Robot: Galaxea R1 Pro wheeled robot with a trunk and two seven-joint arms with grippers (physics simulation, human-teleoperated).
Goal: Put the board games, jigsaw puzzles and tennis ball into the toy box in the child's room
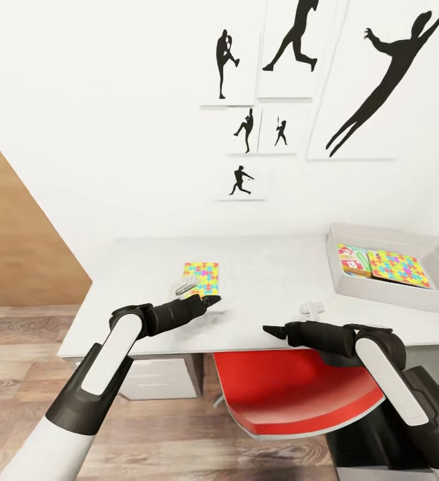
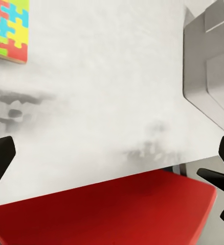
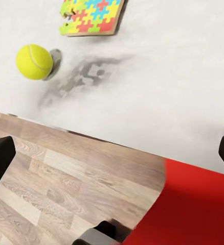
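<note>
A jigsaw puzzle point(image 1: 202, 278) point(image 2: 7, 28) point(image 3: 91, 15) with bright multicoloured pieces lies flat on the pale grey table point(image 1: 266, 267). The tennis ball point(image 3: 34, 62) rests on the table beside it. At the table's right end stands the grey toy box point(image 1: 396, 289) point(image 2: 209, 66), holding a second puzzle point(image 1: 399, 268) and a colourful game box point(image 1: 351, 260). My left gripper point(image 1: 212, 300) point(image 2: 112, 153) hovers open just in front of the loose puzzle. Over the table's front edge my right gripper point(image 1: 268, 329) point(image 3: 112, 153) is open, holding nothing.
A red chair point(image 1: 299, 391) point(image 2: 107, 209) point(image 3: 194, 204) is pushed under the table between my arms. Wood-plank floor point(image 1: 19, 361) lies below, and a wooden panel point(image 1: 19, 247) stands at the left. Black silhouette pictures point(image 1: 373, 80) hang on the white wall.
</note>
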